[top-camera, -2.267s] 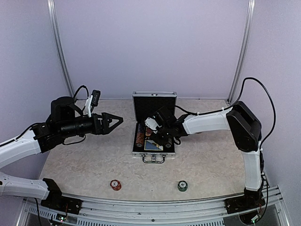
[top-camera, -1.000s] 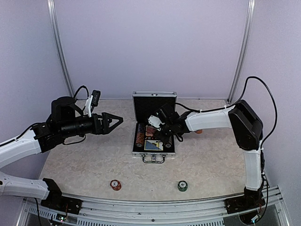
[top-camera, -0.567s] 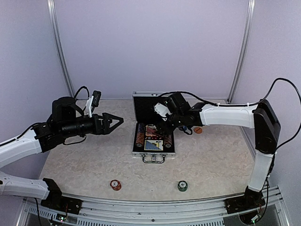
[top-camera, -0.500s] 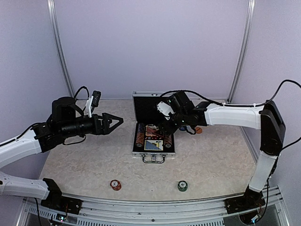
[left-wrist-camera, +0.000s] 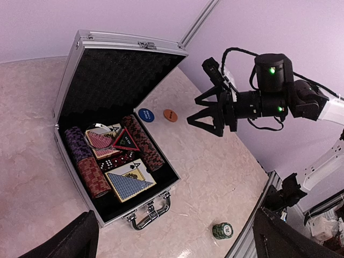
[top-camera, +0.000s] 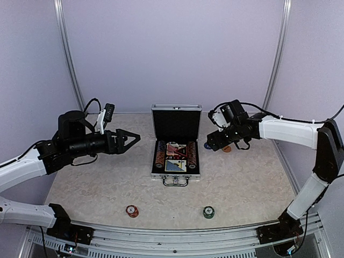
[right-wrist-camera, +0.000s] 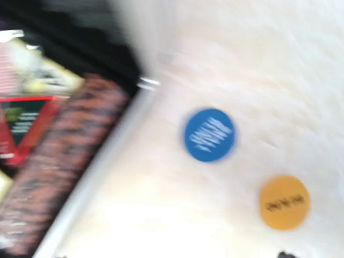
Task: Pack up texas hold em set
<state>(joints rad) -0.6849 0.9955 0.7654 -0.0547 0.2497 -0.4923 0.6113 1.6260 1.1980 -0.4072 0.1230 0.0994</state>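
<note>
Right gripper (left-wrist-camera: 200,114): jaws spread, nothing in them, hovering right of centre over the blue disc (right-wrist-camera: 209,135) and orange disc (right-wrist-camera: 284,202). Both discs lie on the tabletop (top-camera: 107,177) just right of the case (top-camera: 176,109). Right arm is stretched out low from the right edge.

Left gripper (top-camera: 134,137): wide open, empty, held level mid-left, pointing at the case, well apart from it.

Packed: chip stacks (left-wrist-camera: 91,174), red deck (left-wrist-camera: 99,141), blue deck (left-wrist-camera: 129,185), triangle marker (left-wrist-camera: 125,141), dice (left-wrist-camera: 115,159).

Left out: both discs, red chip stack (top-camera: 131,210), green chip stack (top-camera: 208,212), bottom centre. Lid is up. Over half done, I'd say.
</note>
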